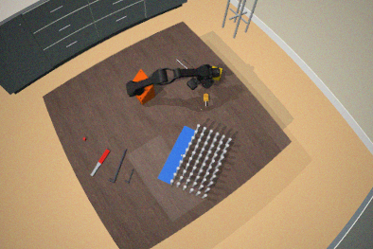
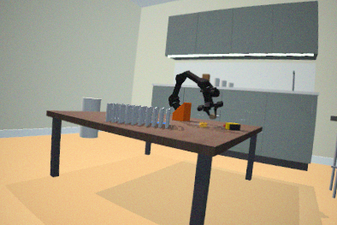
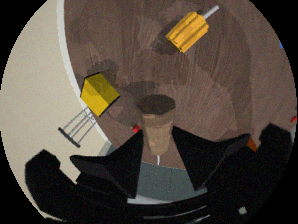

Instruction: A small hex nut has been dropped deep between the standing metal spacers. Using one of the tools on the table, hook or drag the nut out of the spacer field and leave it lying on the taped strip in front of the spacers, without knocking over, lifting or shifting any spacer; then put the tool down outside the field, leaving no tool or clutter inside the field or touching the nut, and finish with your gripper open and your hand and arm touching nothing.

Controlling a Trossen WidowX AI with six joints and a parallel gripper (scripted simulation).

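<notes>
Wrist view shows the black end effector [image 1: 200, 82] [image 2: 212, 111] [image 3: 157, 131] gripping the tan wooden handle [image 2: 212, 116] [image 3: 158, 125] of a tool with a thin silver metal shaft [image 1: 182, 63] [image 3: 158, 160]. It hangs above the dark brown wooden table [image 1: 95, 111] [image 2: 184, 133] [image 3: 200, 85], near the middle of its upper right edge in the top view. The small hex nut is too small or hidden to find. It should be deep among the standing silver metal spacers [image 1: 198, 126] [image 2: 137, 115], by the lower right edge. The flat blue taped strip [image 1: 175, 158] [image 2: 162, 123] lies along them.

The job now seems to be bringing the tool over. Keep a snug grip, go high past the yellow-handled screwdriver [image 1: 205, 97] [image 2: 203, 124] [image 3: 187, 32], and turn slowly. The shaft points away from the spacers, so it likely needs swinging round. Then lower it straight down a gap; leaning could tip a spacer.
</notes>
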